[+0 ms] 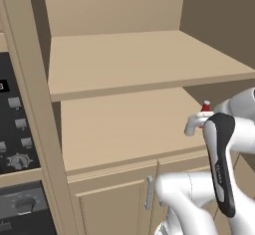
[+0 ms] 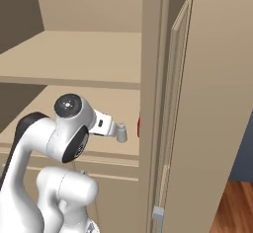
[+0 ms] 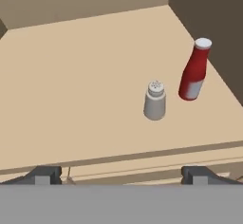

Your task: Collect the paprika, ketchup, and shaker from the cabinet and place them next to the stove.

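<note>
Gripper (image 3: pixel 121 175) spread wide, empty, before the cabinet shelf (image 3: pixel 71 99); shaker (image 3: pixel 154 101) stands just left of the ketchup (image 3: pixel 193 71), apart.

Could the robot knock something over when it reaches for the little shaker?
Maybe. The shaker stands close beside the ketchup on the cabinet shelf, so the wide-open jaws of the gripper might bump the tall, slim bottle and tip it. Both also stand near the shelf's front edge, so a nudge could push one off.
</note>
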Motion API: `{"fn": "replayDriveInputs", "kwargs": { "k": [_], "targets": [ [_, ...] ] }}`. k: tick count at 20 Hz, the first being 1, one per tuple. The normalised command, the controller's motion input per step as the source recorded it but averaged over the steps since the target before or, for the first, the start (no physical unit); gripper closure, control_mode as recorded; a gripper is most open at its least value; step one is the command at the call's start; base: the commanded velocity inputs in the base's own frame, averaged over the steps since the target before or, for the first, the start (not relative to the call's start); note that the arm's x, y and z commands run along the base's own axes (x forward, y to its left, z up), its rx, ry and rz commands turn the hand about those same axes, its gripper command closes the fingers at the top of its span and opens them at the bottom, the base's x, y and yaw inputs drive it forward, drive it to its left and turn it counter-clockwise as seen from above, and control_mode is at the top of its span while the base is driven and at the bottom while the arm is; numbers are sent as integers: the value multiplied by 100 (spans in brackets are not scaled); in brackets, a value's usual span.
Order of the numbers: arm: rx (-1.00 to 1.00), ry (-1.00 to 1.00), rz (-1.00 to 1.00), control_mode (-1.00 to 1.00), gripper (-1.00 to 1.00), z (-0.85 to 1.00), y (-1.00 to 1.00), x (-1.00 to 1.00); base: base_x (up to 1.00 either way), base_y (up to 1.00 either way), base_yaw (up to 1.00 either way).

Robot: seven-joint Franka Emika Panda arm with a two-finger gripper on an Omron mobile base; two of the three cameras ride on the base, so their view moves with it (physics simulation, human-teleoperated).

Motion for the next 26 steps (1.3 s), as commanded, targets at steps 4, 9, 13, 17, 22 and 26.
{"fn": "replayDriveInputs", "kwargs": {
  "k": [4, 9, 13, 17, 22, 26],
  "targets": [
    [5, -20, -8, -100, -100, -33, 1, 0, 0, 0, 0],
    [0, -5, -12, -100, -100, -25, 5, 0, 0, 0, 0],
    [0, 6, -12, -100, -100, -7, 0, 2, 0, 0, 0],
    [0, 5, -5, -100, -100, -7, -1, 9, 0, 0, 0],
    [0, 0, -1, -100, -100, -14, -2, 8, 0, 0, 0],
    [0, 0, 0, -100, -100, -20, 0, 7, 0, 0, 0]
  ]
}}
